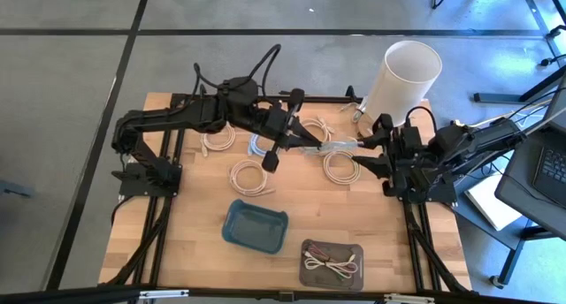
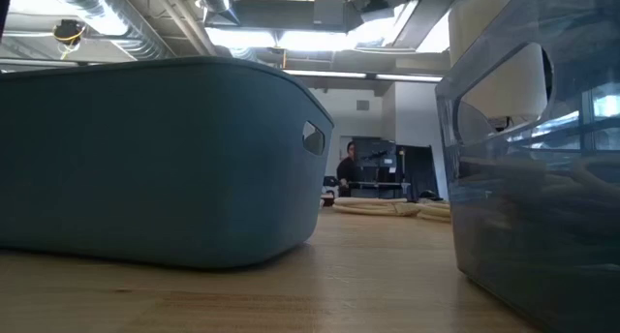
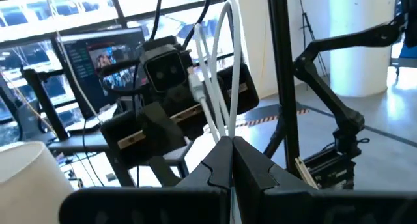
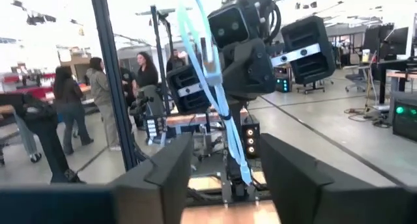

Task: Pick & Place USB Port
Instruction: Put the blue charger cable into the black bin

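A bundled white USB cable (image 1: 332, 146) hangs in the air above the middle of the table, between my two grippers. My left gripper (image 1: 307, 146) reaches in from the table's left and is shut on it; in the left wrist view the cable's loops (image 3: 218, 81) stick out past the shut fingertips (image 3: 231, 152). My right gripper (image 1: 364, 150) faces it from the right. It is open, its fingers standing on either side of the cable's far end (image 4: 225, 113) without plainly touching it. My left gripper pinches several strands of the cable bundle (image 3: 223, 129) between its two fingers. The fingers lie level and come from the table's left. The loops stick out beyond the fingertips toward the right gripper, and the cable is lifted clear of the table.
Coiled cables (image 1: 252, 176) lie on the wood under and around the grippers (image 1: 219, 138) (image 1: 340, 167). A blue bin (image 1: 255, 224) and a clear tray (image 1: 332, 262) holding cables stand near the front edge. A tall white bucket (image 1: 402, 79) stands at the far right.
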### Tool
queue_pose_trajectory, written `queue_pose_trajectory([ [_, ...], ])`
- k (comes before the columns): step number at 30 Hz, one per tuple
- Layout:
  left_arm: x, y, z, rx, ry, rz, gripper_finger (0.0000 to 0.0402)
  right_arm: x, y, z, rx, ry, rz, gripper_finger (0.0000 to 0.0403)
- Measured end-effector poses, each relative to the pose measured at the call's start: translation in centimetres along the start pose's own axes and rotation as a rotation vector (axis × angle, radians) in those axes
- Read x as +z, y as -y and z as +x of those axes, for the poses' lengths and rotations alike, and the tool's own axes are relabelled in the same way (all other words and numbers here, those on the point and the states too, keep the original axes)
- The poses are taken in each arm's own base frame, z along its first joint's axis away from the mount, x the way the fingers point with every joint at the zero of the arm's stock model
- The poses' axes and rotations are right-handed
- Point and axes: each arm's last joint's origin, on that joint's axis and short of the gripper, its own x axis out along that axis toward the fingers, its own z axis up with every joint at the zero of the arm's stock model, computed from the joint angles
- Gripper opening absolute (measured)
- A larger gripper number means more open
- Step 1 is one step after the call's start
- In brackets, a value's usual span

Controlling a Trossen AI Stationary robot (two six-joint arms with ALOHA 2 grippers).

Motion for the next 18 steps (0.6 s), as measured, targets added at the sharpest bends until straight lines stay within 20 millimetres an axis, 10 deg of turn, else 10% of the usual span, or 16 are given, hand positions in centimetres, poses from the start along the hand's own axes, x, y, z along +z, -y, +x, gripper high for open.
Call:
queue_pose_trajectory([
  [18,-0.6,-0.5,0.5,-0.031,0.014,-0.015,0.0001,0.2,0.8,6.8,0.005,-0.131,-0.062,0.0173],
])
